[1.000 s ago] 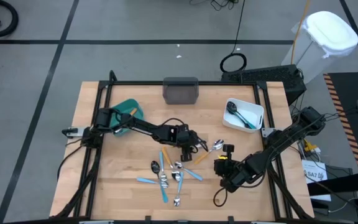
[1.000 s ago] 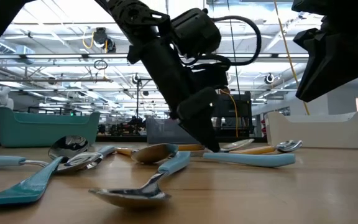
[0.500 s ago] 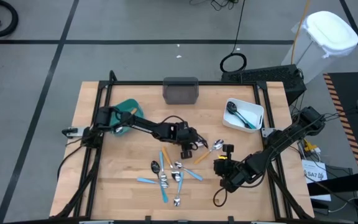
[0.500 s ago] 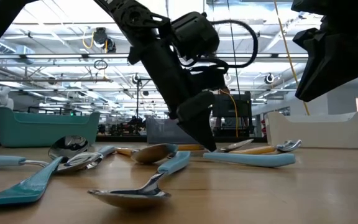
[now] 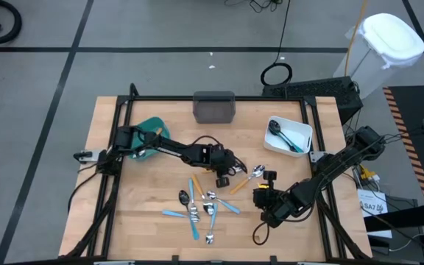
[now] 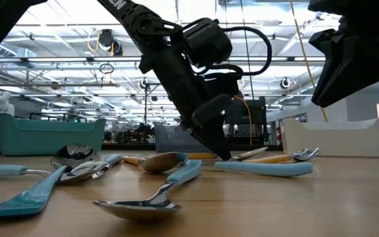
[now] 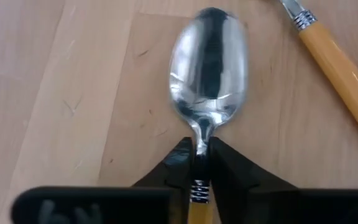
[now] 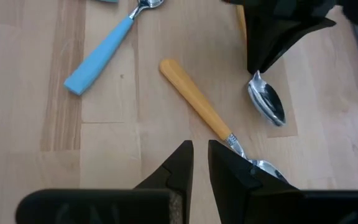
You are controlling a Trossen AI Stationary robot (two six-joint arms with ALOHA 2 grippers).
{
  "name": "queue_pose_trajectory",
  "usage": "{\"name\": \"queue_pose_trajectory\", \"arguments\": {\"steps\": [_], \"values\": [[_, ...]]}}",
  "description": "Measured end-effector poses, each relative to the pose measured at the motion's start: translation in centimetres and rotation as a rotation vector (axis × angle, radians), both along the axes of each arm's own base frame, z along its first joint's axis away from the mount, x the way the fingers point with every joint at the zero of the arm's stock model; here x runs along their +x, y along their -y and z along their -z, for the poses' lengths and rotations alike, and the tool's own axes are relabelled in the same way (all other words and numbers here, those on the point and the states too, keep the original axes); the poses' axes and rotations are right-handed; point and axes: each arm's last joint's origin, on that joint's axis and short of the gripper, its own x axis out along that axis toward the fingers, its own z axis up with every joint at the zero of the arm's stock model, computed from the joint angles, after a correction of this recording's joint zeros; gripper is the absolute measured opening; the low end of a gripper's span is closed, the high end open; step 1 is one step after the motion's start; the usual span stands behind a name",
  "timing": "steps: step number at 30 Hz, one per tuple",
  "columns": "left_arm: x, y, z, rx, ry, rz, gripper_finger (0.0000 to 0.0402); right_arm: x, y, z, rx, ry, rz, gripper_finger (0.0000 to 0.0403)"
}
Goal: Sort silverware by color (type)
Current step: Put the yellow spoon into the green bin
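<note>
From the high view, the left gripper (image 5: 227,174) is out over the middle of the worktop (image 5: 124,221), right at the top edge of the silverware pile (image 5: 201,206), while the right gripper (image 5: 263,197) sits just beside the pile on the other side, near a second orange-handled piece (image 5: 241,180). So the left arm is the one actually on a utensil. Low view: the left arm comes down at a slant and its tip meets the wood right among the spoons, with blue-handled pieces (image 6: 176,178) lying flat in front. Left wrist view is the money shot: the jaws are pinched shut on the neck of an orange-handled spoon (image 7: 209,74), bowl pointing straight away from the gripper, so the spoon's long axis runs in line with the fingers (image 7: 174,165), not across them. The bowl looks like it's resting on the wood. Right wrist view: those jaws are nearly closed with nothing between them, hovering over the second orange piece, which lies diagonally.
</note>
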Motion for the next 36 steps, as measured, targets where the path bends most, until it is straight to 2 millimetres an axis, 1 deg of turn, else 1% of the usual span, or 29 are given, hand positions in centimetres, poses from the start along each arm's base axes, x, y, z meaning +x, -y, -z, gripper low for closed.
{"name": "queue_pose_trajectory", "arguments": {"steps": [3,5,8,12,20,25,30,36], "values": [[0.1,0.3,0.0,0.017,0.016,0.008,0.0021,0.0,0.0,0.0,0.0,0.0,0.0,0.0045],[0.3,0.3,-0.1,0.015,0.032,0.007,0.0013,0.0,0.0,0.0,0.0,0.001,0.0,0.0045],[0.3,0.3,-0.1,0.011,0.034,0.004,0.0011,0.0,0.0,0.0,-0.001,0.0,-0.001,0.0045],[0.2,0.3,-0.5,0.008,0.042,0.003,0.0009,0.0,0.0,0.0,-0.014,-0.002,-0.012,0.0045],[-0.2,0.4,-2.4,0.017,0.069,0.001,0.0002,0.0,0.2,0.0,-0.055,0.01,0.0,0.0045],[-0.1,0.4,-2.4,0.024,0.07,-0.003,0.0002,-0.2,0.3,0.0,-0.06,-0.001,0.004,0.0045],[-0.2,0.6,-2.4,0.025,0.066,0.002,0.0003,-0.2,0.2,0.0,-0.025,0.01,0.044,0.0045],[-0.4,1.8,-2.4,0.02,0.045,0.017,0.0002,-0.5,-0.4,0.1,0.068,0.02,0.087,0.0045]]}}
